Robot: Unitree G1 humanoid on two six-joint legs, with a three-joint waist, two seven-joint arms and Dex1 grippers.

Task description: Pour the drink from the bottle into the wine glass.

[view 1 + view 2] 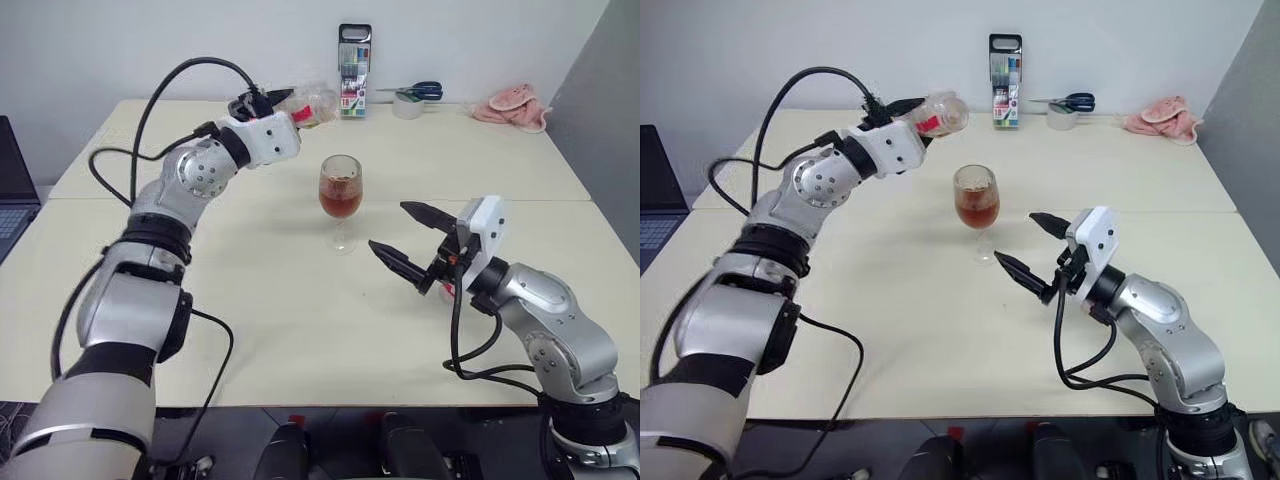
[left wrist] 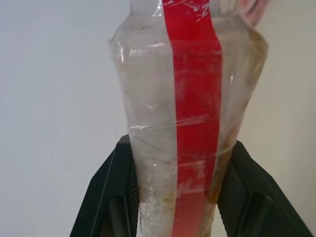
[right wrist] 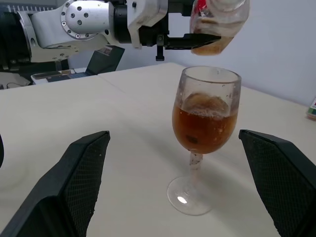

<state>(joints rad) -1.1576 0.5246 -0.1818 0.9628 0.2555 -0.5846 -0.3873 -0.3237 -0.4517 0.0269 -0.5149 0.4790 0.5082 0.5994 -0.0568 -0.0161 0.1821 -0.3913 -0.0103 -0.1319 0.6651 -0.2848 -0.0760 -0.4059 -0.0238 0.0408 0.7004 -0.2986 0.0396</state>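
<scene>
At about ten o'clock from the wine glass (image 1: 340,195), the left tool (image 1: 902,117) is clamped on the bottle (image 1: 940,113), which it holds raised and tipped roughly level, its mouth end toward the glass but back from the rim. The bottle looks nearly empty, with only a residue showing. The glass stands upright mid-tabletop (image 1: 300,320), and the drink (image 3: 203,127) fills roughly half of its bowl. The pour therefore seems finished or ending; the next move likely calls for righting the bottle and setting it down without clipping the rim. At four o'clock from the glass the right tool (image 1: 408,240) hovers with its fingers wide apart, empty. Bare tabletop lies at nine o'clock, well clear of the edges. A marker case (image 1: 354,70), scissors (image 1: 417,92) and a pink cloth (image 1: 512,106) crowd the twelve o'clock edge.
</scene>
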